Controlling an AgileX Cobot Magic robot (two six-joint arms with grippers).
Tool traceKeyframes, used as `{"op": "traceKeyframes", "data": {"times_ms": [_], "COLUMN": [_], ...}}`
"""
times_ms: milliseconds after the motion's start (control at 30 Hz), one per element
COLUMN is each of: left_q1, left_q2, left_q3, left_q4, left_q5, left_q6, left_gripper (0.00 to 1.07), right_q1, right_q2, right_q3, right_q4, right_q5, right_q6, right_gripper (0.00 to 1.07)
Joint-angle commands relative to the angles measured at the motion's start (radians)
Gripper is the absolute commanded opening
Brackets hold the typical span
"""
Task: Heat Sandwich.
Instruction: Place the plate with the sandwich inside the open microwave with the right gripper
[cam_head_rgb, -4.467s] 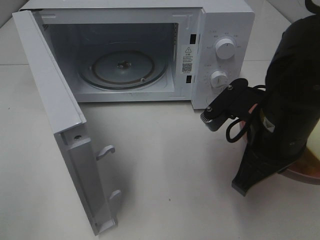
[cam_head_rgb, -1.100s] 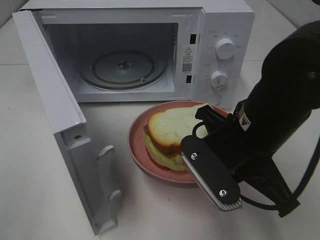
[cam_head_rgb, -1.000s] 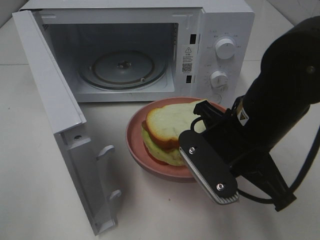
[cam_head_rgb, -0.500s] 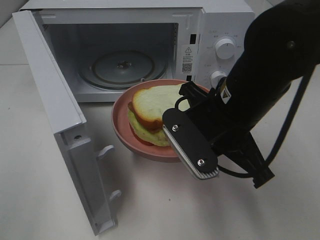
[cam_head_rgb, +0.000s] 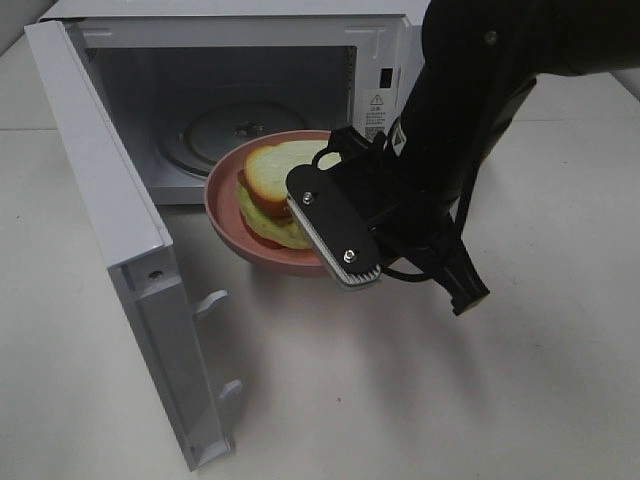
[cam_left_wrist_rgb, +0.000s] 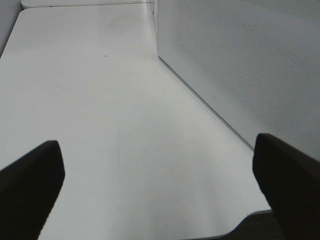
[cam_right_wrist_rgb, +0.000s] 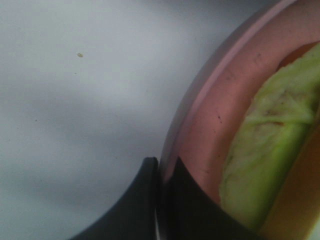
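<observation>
The right hand (cam_right_wrist_rgb: 161, 195) clenched on the plate (cam_head_rgb: 225, 215) rim; sandwich (cam_head_rgb: 275, 175) just beyond its fingers (cam_right_wrist_rgb: 192, 207), microwave (cam_head_rgb: 230, 32) cavity ahead; left hand (cam_left_wrist_rgb: 160, 185) released, above the surface (cam_left_wrist_rgb: 100, 100).

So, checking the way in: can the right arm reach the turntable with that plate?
Likely yes: the microwave door stands wide open, the turntable looks bare, and the right gripper holds the plate by its rim near the opening.

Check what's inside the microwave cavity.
Only the glass turntable, bare where visible. The pink plate carrying the sandwich, held by the right gripper, hides its near right part.
</observation>
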Motion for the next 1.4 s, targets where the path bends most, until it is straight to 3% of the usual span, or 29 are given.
{"op": "traceKeyframes", "data": {"times_ms": [33,1400], "left_q1": [0.002,0.002], "left_q2": [-0.017,-0.017], "left_q3": [0.001,0.001], "left_q4": [-0.001,-0.001], "left_q5": [-0.006,-0.006], "left_q6": [0.000,0.000], "left_gripper": [0.98,0.98], "right_q1": [-0.014,-0.040], "right_q2": [0.019,0.338], "right_q3": [-0.043,-0.476], "right_q4": [0.009,-0.015], "right_q5": [0.001,0.093], "right_q6": [-0.032,0.065], "right_gripper": [0.00,0.00]}}
